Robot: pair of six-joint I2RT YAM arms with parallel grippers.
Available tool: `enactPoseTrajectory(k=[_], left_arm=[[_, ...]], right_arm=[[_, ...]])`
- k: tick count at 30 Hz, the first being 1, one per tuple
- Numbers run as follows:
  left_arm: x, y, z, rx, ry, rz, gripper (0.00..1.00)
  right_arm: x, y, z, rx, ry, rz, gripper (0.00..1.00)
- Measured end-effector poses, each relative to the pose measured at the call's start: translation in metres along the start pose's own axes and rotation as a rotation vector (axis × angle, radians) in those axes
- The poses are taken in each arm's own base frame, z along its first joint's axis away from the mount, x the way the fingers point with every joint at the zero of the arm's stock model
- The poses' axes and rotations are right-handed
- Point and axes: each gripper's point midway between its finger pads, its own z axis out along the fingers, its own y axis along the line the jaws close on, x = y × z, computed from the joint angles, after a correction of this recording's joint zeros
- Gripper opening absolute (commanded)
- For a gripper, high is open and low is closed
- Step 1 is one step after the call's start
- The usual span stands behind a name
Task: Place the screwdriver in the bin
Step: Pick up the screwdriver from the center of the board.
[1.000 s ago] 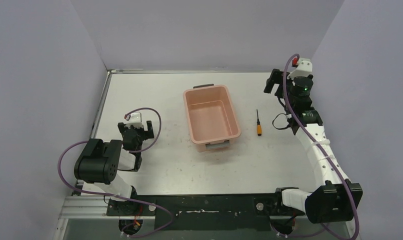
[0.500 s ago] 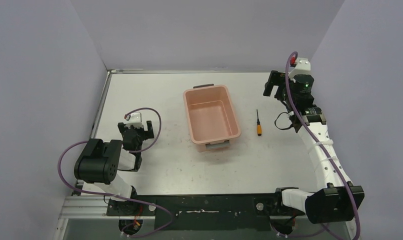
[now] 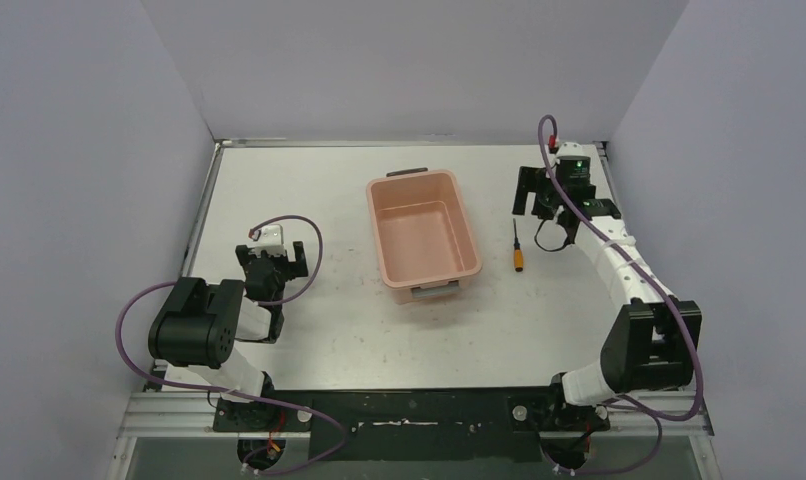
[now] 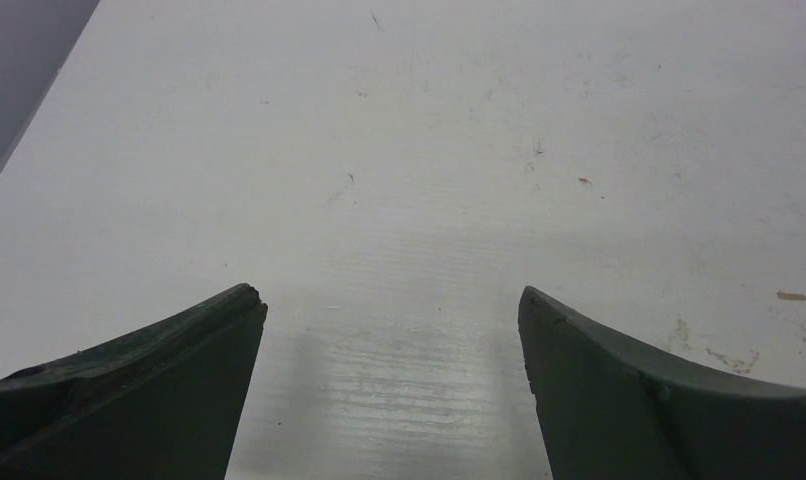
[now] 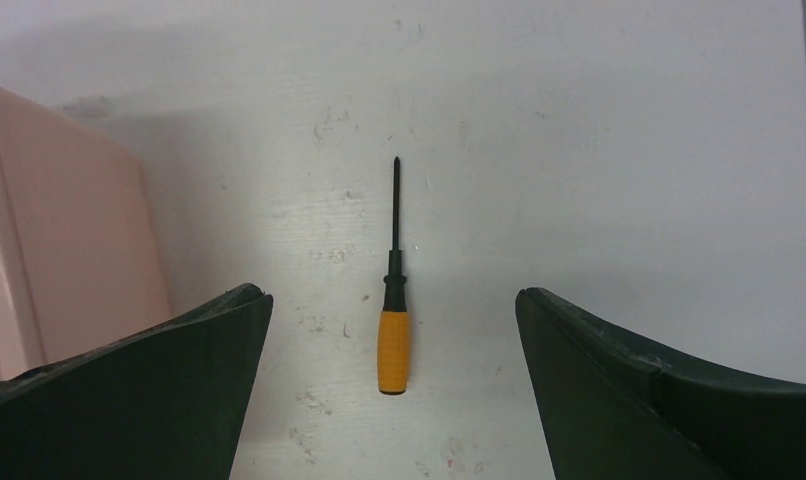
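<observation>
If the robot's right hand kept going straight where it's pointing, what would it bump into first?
Probably the screwdriver, lying on the table centred between the right gripper's open fingers. Depth is unclear, so the fingers might touch bare table either side of it.

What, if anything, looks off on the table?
Nothing stands out. The bin sits upright and empty; the screwdriver lies flat on the table beside it, intact. Only faint scuffs mark the table.
</observation>
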Motion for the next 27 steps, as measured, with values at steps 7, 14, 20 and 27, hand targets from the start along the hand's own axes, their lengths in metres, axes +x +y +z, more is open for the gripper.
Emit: enactPoseTrajectory(k=[7,14,20,27], left_arm=[[0.000,0.000,0.000,0.000,0.000,0.000,0.97],[0.000,0.000,0.000,0.000,0.000,0.000,0.97],[0.000,0.000,0.000,0.000,0.000,0.000,0.97],[0.000,0.000,0.000,0.000,0.000,0.000,0.97]], right_arm=[[0.051,-0.002,0.035,0.000,0.159,0.014,0.93],[0.098,-0.003,0.059,-0.002,0.288,0.023,0.87],[0.120,-0.004,0.072,0.002,0.338,0.029,0.77],[0.141,-0.006,0.083,0.011,0.391,0.035,0.63]])
